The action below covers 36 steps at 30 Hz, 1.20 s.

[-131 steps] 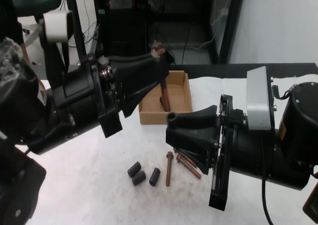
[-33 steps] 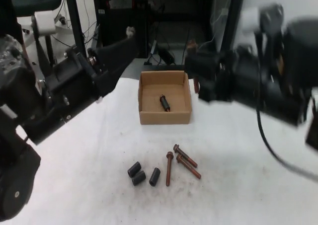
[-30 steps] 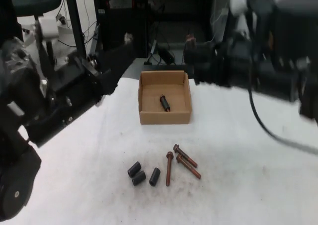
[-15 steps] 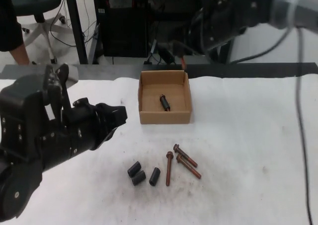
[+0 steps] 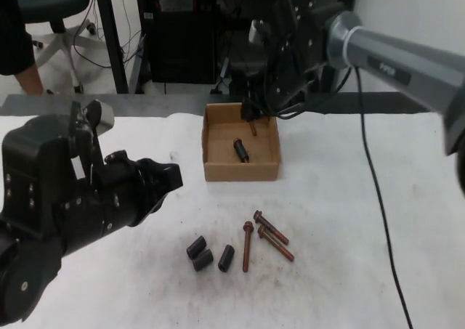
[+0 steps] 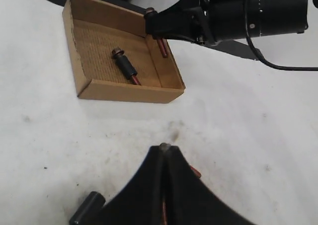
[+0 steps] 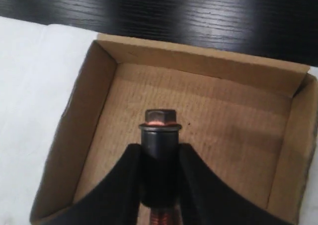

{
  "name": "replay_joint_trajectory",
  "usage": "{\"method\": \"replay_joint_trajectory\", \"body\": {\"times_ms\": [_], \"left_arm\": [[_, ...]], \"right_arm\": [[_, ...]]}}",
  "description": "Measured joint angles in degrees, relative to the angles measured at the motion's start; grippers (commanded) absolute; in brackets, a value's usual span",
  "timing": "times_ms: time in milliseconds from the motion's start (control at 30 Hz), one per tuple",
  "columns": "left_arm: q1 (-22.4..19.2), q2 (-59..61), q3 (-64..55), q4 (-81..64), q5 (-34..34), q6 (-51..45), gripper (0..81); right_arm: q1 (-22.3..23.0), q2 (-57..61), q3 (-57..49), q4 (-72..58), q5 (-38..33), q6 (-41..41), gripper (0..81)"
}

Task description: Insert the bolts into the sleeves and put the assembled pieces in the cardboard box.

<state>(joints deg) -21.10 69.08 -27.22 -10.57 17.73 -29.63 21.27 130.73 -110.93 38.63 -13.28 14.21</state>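
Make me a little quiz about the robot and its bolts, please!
1. True or false: the cardboard box is empty.
2. What does the right gripper hold over the box? A) nothing B) a bolt in its sleeve C) a bare sleeve
3. How many loose sleeves lie on the white cloth?
Key: 1 false, one assembled piece lies inside. 2 B. 3 three.
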Motion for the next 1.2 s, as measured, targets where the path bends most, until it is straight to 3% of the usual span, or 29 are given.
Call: {"method": "replay_joint_trajectory", "body": {"times_ms": [233,300,467,533,600,667,733,800,933,1200], "left_arm": [[0.0,0.0,0.1,4.4,0.0,2.0,0.2],[0.0,0.0,0.1,4.6,0.0,3.7,0.2],[0.0,0.0,0.1,4.6,0.0,6.0,0.2],[0.0,0.0,0.1,4.6,0.0,6.3,0.2],[0.0,0.0,0.1,4.6,0.0,6.6,0.2],[0.0,0.0,0.1,4.6,0.5,6.5,0.2],[0.0,0.0,0.1,4.7,2.2,6.5,0.2],[0.0,0.0,0.1,4.7,3.2,6.5,0.2],[0.0,0.0,0.1,4.7,4.8,7.2,0.2],[0.0,0.0,0.1,5.3,15.9,12.8,0.2]], "right_arm": [[-0.6,3.2,-3.0,0.0,0.0,0.4,0.3],[-0.6,3.3,-2.9,-0.5,0.0,0.4,6.7],[-0.9,3.3,-3.2,-0.9,-0.6,0.4,34.7],[-1.0,3.3,-3.4,-1.1,-0.8,0.4,40.6],[-1.0,3.3,-3.5,-1.4,-1.2,0.4,39.0],[-1.0,3.3,-3.5,-1.4,-1.2,0.4,31.4],[-1.1,3.1,-3.5,-0.8,-1.2,0.4,18.8],[-1.2,2.4,-3.5,0.9,-1.4,0.4,0.9],[-1.5,-1.6,-3.6,6.3,-1.3,0.2,0.3],[-2.4,-9.6,-3.1,16.2,-1.4,-3.3,0.3]]}}
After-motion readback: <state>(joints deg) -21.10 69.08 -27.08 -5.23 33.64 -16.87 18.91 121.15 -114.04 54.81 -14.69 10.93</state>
